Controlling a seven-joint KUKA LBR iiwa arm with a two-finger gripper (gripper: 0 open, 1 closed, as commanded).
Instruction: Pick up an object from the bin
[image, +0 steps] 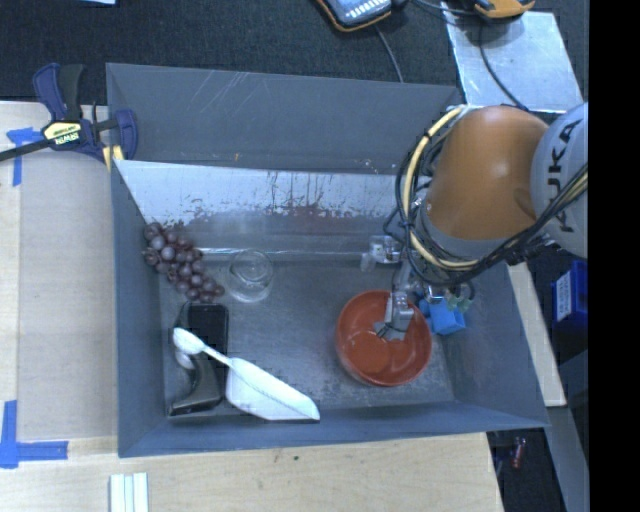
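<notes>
Down at the right side of the grey metal bin (300, 120), the gripper (392, 325) hangs over a round red bowl (362, 362). The bowl sits flat on the bin floor, near the front wall and the right wall. The gripper's tip is inside the bowl's ring, in the back part near the right, and the front and left of the bowl are bare. I cannot tell if the fingers are open or closed, or if they touch the bowl.

Above the gripper is the arm's big round orange cover (485, 170), with black and yellow cables (425, 240) looped around it. A small blue block (447, 318) shows just beside the bowl's back right edge, close to the gripper. I cannot tell if it is part of the robot or a loose thing.

The other things lie well apart from the bowl, on the left side of the bin. A bunch of dark purple grapes (178, 260) lies at the back left. A small clear cup (249, 275) stands just beside the grapes, on their right. In front of them lies a flat black box-shaped thing (205, 330). A white plastic scoop (262, 390) rests across it, with its wide end pointing to the right of the bin.
</notes>
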